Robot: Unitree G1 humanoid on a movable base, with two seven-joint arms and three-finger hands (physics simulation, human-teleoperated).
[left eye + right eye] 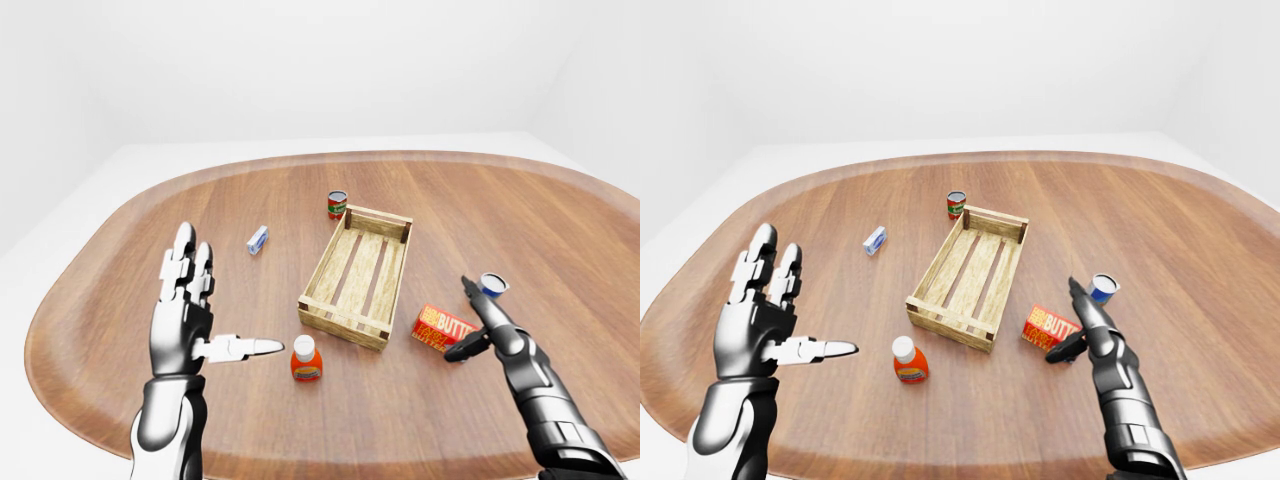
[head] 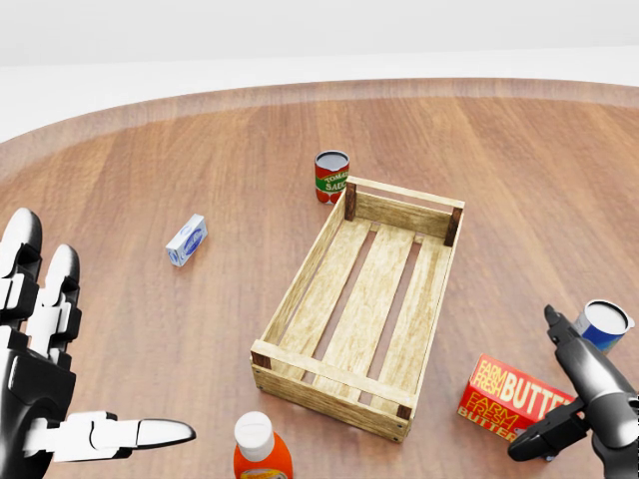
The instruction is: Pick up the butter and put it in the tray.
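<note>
Right hand (image 2: 569,399), fingers spread wide, flanks the butter (image 2: 511,397) at the slatted tray's (image 2: 300,289) four o'clock; nothing lies inside.

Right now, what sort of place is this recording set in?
Probably a bare simulated tabletop scene, not a real room: a round wooden table in a blank white space, with groceries such as the butter and a tomato can around a crate.

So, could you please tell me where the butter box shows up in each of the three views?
Left-eye view: butter box, right of centre, just right of the crate's near corner.
Head view: butter box, bottom right, beside the right hand.
Right-eye view: butter box, lower centre-right.
Shared landmark: the wooden crate, always immediately left of the butter.
</note>
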